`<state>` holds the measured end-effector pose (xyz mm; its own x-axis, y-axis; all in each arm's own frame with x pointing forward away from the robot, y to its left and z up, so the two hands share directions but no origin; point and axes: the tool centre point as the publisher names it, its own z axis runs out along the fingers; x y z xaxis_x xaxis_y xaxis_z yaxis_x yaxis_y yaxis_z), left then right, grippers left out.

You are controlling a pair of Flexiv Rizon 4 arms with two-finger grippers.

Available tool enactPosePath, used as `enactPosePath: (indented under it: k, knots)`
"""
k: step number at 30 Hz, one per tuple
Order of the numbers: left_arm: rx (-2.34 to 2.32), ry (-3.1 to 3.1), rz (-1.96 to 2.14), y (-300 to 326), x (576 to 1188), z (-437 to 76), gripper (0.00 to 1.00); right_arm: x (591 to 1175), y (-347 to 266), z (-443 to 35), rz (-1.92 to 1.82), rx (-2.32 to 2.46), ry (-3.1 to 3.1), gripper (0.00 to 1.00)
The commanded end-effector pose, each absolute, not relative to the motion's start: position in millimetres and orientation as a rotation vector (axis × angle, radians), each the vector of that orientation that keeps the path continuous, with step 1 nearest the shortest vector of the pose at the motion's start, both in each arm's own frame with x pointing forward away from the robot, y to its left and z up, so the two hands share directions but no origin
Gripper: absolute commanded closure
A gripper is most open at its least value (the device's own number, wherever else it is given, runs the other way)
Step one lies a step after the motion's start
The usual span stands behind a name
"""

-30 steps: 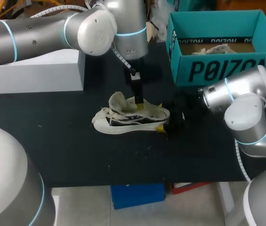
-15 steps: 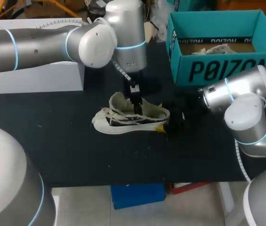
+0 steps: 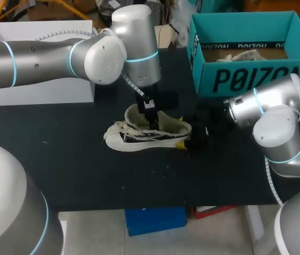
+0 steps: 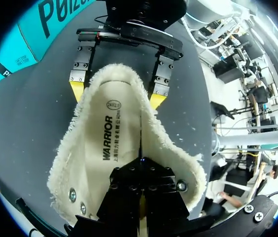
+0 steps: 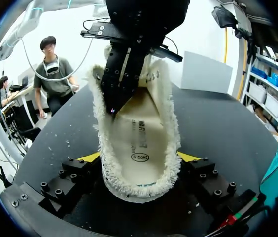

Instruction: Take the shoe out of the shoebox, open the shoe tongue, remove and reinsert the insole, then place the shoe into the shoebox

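The black desk carries the sneaker and two boxes. The left arm enters from the left and hides part of the white box at the desk's rear left. The right arm enters from the right.

The teal shoebox stands open at the rear right, with crumpled paper inside.

The sneaker lies on the desk at centre, outside the shoebox. In both wrist views its fleece-edged collar surrounds the insole. The insole lies flat inside the sneaker.

The left pincer is closed and reaches down inside the sneaker, and its yellow tips are almost wholly hidden.

The right pincer stands wide, one yellow tip pressed against each side of the sneaker's heel. In the head view its dark body is hard to make out against the desk.
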<state>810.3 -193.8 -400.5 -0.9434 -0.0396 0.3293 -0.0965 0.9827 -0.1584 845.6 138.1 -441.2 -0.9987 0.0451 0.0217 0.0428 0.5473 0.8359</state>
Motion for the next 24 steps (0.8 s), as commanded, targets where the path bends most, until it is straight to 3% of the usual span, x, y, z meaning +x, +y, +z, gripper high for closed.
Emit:
enactPosePath:
  k: [1,24]
  knots:
    - [0.103,-2.808,0.272,-190,807,-402,1.00,846,140,-443,1.488,0.081,2.763,1.00]
    - [0.053,-2.816,0.340,-201,808,-412,1.00,846,140,-443,1.488,0.081,2.763,1.00]
